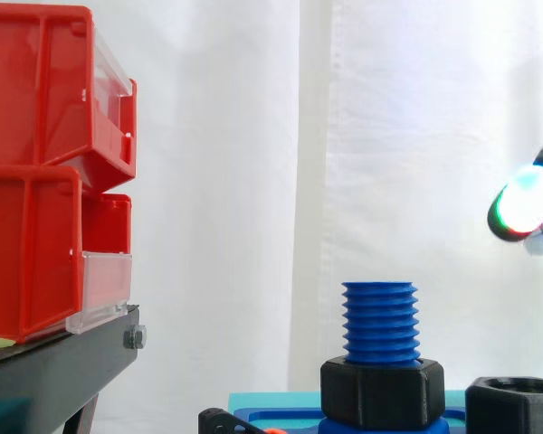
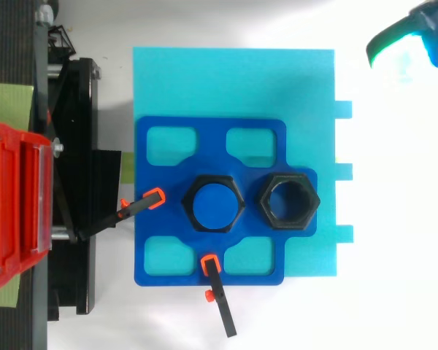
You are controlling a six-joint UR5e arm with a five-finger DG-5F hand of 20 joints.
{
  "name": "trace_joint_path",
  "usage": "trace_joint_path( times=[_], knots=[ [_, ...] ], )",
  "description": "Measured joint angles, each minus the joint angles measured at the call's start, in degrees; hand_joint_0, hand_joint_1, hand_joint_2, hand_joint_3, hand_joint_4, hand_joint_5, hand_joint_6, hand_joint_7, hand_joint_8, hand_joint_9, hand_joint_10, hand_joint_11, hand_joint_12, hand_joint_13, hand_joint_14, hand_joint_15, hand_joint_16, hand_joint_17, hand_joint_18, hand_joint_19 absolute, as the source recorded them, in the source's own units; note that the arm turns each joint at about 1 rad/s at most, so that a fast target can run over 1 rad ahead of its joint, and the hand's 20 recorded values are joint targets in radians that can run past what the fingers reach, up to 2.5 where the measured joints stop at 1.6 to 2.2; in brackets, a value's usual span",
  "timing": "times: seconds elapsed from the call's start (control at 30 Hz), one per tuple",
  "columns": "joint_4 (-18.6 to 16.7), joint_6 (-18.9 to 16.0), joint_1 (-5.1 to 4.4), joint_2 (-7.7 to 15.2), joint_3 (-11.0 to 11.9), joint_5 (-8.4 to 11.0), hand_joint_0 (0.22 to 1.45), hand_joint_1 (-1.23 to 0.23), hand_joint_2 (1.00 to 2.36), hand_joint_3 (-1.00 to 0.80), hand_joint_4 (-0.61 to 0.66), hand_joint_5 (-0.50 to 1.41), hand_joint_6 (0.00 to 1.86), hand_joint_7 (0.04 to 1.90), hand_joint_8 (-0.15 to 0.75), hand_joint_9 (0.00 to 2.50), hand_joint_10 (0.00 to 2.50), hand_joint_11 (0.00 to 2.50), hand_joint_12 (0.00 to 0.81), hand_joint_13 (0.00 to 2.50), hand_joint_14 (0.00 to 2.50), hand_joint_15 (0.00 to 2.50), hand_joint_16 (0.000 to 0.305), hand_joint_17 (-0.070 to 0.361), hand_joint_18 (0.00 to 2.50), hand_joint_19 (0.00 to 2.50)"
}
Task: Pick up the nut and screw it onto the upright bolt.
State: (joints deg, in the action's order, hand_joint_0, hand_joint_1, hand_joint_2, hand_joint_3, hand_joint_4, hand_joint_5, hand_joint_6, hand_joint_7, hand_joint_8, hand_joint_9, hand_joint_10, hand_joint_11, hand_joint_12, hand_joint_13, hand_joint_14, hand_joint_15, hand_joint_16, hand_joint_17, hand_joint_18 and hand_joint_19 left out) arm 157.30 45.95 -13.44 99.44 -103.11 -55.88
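Bolt: blue plastic threaded bolt (image 1: 380,321) stands upright so a nut can spin down.
Nut: loose black 6-sided plastic nut (image 2: 289,202) lies flat just beside it, easy to grab.
Hand: robot hand (image 1: 525,201) hangs high, well apart; open or closed, cannot tell.

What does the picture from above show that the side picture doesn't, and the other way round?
From above: four window cut-outs in the blue fixture, and the hole through the loose nut. From the side: the ridged thread on the upright bolt, and the red bins stacked in two tiers. Both: the bolt, a black nut seated round its base, the loose nut beside it, and the robot's hand, well apart from both nuts.
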Motion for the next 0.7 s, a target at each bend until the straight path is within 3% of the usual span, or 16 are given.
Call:
trace_joint_path(
  times=[0.3,0.7],
  knots=[
    [-3.48,2.22,-1.66,1.7,0.0,1.86,0.36,-0.85,1.0,-0.5,0.2,-0.24,0.5,0.7,0.306,0.35,0.0,0.0,0.445,0.23,0.0,0.0,0.073,0.165,0.28,0.11],
    [-7.8,10.87,-3.37,5.66,-0.03,2.52,0.37,-0.83,1.0,-0.5,0.2,-0.24,0.5,0.7,0.307,0.35,0.0,0.0,0.444,0.23,0.0,0.0,0.072,0.163,0.28,0.11]
  ],
)
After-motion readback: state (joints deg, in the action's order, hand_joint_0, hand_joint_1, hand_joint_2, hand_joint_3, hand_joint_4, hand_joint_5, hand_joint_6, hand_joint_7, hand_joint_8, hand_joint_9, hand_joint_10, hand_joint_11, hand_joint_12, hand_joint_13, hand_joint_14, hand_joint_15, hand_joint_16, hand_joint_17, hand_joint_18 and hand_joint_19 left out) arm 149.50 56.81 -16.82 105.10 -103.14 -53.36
